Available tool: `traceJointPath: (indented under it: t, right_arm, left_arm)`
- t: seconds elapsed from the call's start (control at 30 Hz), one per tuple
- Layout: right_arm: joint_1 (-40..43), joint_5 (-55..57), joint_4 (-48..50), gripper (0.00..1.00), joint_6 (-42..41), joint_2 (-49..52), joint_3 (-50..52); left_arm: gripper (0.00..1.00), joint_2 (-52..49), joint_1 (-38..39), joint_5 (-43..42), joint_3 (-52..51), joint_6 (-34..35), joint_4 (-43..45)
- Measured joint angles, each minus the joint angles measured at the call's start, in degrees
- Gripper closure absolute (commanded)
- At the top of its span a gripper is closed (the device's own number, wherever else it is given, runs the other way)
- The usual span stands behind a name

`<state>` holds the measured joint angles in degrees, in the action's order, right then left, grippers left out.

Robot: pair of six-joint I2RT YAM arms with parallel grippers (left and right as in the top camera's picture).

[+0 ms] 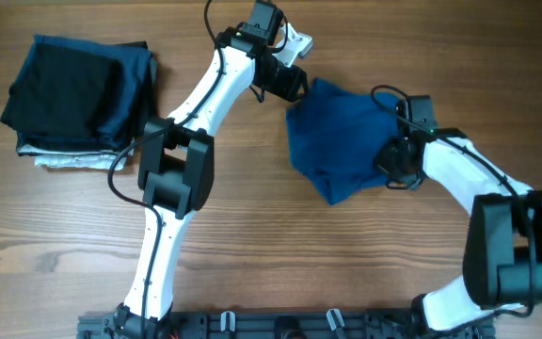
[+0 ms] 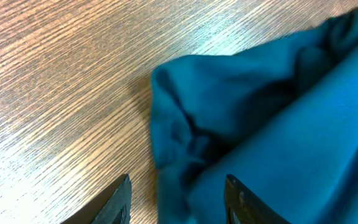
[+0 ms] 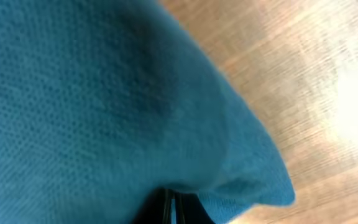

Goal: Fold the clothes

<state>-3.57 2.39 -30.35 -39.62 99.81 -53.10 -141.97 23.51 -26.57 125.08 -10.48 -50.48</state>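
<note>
The clothes, a medium-blue T-shirt (image 1: pixel 337 141), lie crumpled in a heap right of the table's middle. My left gripper (image 1: pixel 294 89) is at the heap's far left corner. In the left wrist view its fingers (image 2: pixel 120 200) stand apart, astride the rounded edge of the T-shirt (image 2: pixel 278 112), one over bare wood and the other over cloth. My right gripper (image 1: pixel 389 165) is at the heap's right side. In the right wrist view the gripper (image 3: pixel 169 208) is shut, its fingers pressed together under a bulge of the T-shirt (image 3: pixel 104 93), with fabric pinched in them.
A stack of folded black and dark navy garments (image 1: pixel 78 94) sits at the far left on a folded white-grey garment (image 1: pixel 64 162). The wooden table (image 1: pixel 280 254) shows bare grain in front of the arms.
</note>
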Motion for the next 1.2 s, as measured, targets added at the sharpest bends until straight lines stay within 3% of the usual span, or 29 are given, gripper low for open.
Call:
traceJointPath:
  t: [0.2,0.27,0.37,0.47,0.53,0.6,0.67,0.8,0.93,1.2]
  right_arm:
    - [0.07,0.59,22.43,0.93,14.08,6.73,-1.77]
    - [0.22,-0.98,25.03,0.9,19.3,7.76,-2.4]
    - [0.42,-3.65,21.57,0.83,25.77,9.46,-7.02]
    - [0.42,-5.2,10.23,0.62,29.46,9.53,-16.22]
    - [0.42,-5.97,1.03,0.56,30.73,8.96,-24.13]
    - [0.42,-6.49,-4.52,0.55,30.95,7.76,-27.39]
    - [0.42,-8.44,-10.58,0.62,31.01,5.44,-29.22]
    - [0.35,-14.34,-17.55,0.59,28.68,3.63,-29.44]
    - [-0.31,-18.82,-16.83,0.52,23.12,3.63,-25.11]
    - [-3.5,-21.7,-11.96,0.53,15.21,3.63,-16.06]
  left_arm:
    - [0.52,0.0,0.0,0.17,0.0,0.0,0.15]
    - [0.51,0.0,0.0,0.17,0.0,0.0,0.15]
    - [0.48,0.0,-0.07,0.17,0.0,0.0,0.22]
    - [0.42,0.0,-0.35,0.15,0.02,0.07,0.22]
    - [0.36,0.11,-0.44,0.13,0.02,0.07,1.03]
    - [0.35,0.46,-0.48,0.13,0.2,0.11,3.21]
    - [0.35,1.01,-0.48,0.11,0.31,0.09,4.66]
    - [0.36,1.4,-0.42,0.07,0.57,0.07,5.77]
    - [0.34,1.4,-0.26,-0.09,0.57,0.13,8.92]
    - [0.32,1.25,1.53,-0.11,0.57,0.26,12.17]
